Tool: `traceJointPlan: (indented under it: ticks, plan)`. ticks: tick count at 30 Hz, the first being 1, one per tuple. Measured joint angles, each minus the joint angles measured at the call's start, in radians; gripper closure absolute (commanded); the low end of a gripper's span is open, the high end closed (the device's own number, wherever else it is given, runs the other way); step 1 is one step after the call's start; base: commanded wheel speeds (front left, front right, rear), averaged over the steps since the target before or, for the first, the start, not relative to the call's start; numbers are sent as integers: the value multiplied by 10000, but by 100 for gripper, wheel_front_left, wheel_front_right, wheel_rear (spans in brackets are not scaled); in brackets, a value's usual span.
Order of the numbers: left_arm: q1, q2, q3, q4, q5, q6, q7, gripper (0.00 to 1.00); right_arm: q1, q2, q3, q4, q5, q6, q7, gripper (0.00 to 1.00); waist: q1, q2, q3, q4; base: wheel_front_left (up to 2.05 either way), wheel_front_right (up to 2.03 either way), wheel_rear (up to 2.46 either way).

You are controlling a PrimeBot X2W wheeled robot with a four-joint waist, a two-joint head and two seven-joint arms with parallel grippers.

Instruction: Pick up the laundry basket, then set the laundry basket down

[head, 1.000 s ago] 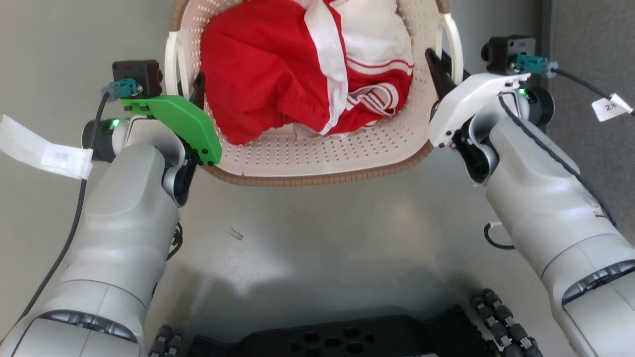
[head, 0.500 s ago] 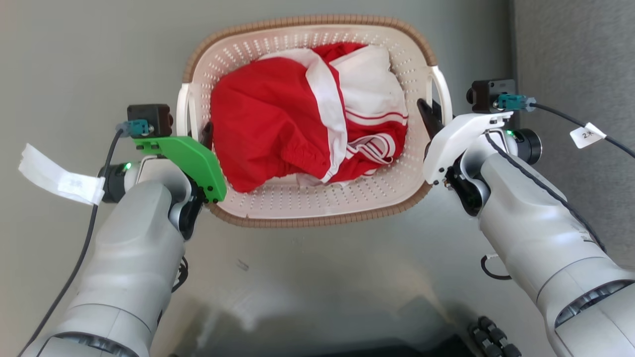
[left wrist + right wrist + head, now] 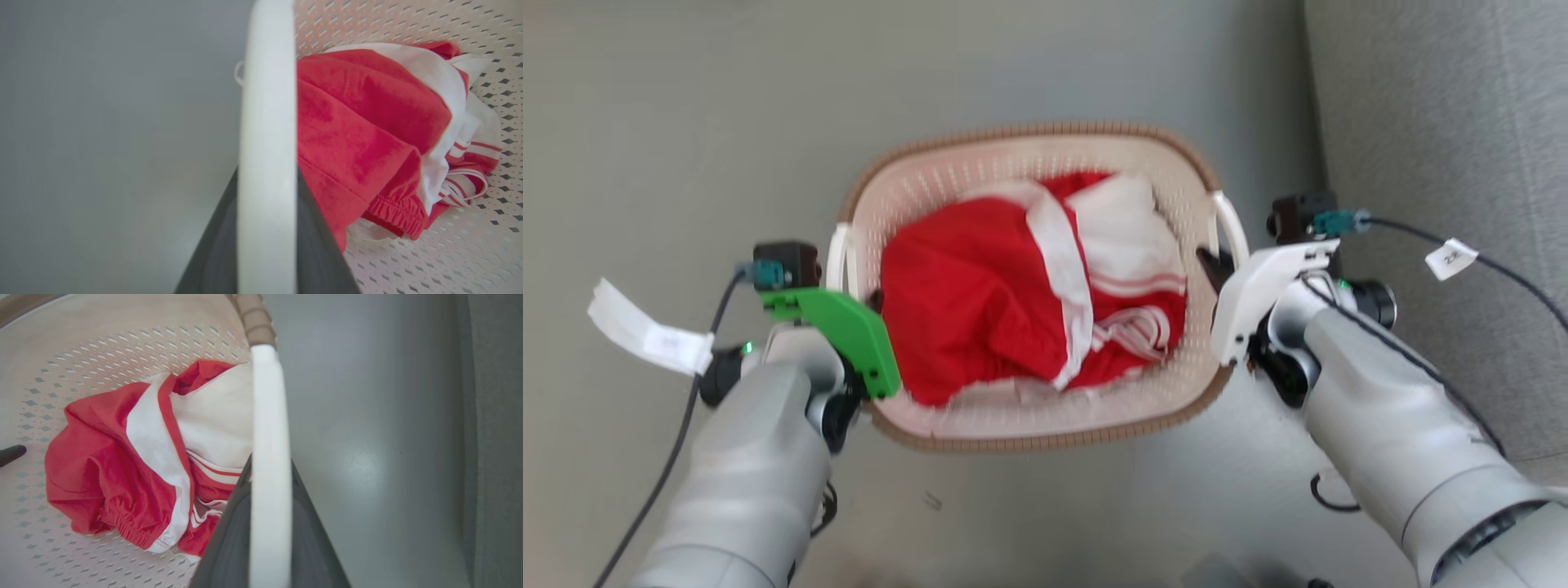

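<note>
Head view, a bit blurred: laundry basket (image 3: 1045,439) is btwn the two arms, over grey floor (image 3: 686,122). Can't tell if its base touches the floor. Left gripper (image 3: 866,296) is at the basket's left side under a green wrist cover (image 3: 845,327). Right gripper (image 3: 1222,266) is at the basket's right side w/ a white wrist cover (image 3: 1258,286). Inside the basket is a crumpled red-and-white garment (image 3: 980,310) covering most of the bottom, w/ bare perforated wall around it. A textured grey surface (image 3: 1437,122) lies beyond the basket's right side, apart from it.

Left wrist view: white left handle (image 3: 267,122) runs up btwn the two dark fingers (image 3: 212,253), one outside the basket, one inside next to the red cloth. They're clamped on the handle.

Right wrist view: right handle (image 3: 269,457) is pinched btwn dark fingers (image 3: 229,539), the inner one beside the garment. Brown rim (image 3: 255,322) starts just past the handle's far end. A dark fingertip (image 3: 11,453) of the left gripper shows against the basket's opposite wall.
</note>
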Motion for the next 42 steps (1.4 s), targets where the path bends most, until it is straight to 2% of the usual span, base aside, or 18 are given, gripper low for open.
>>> traceJointPlan:
  ticks: [13, 29, 42]
  plan:
    - [1241, 12, -491, 6, -759, -2, 947, 100, 960, -38, 709, -98, 600, -13, 1022, 100, 0, 0, -1708, -69, 0, 0, 0]
    - [2422, 59, -825, -21, -1423, 0, 1682, 100, 2171, -82, 1333, -288, 1317, -88, 1724, 100, -1, 0, -3764, -122, 0, 0, 0]
    - [2884, 138, -1020, -98, -1912, 0, 2073, 100, 2479, -146, 1751, -370, 1739, -90, 2288, 100, -1, 0, -4775, -344, 0, 0, 0]
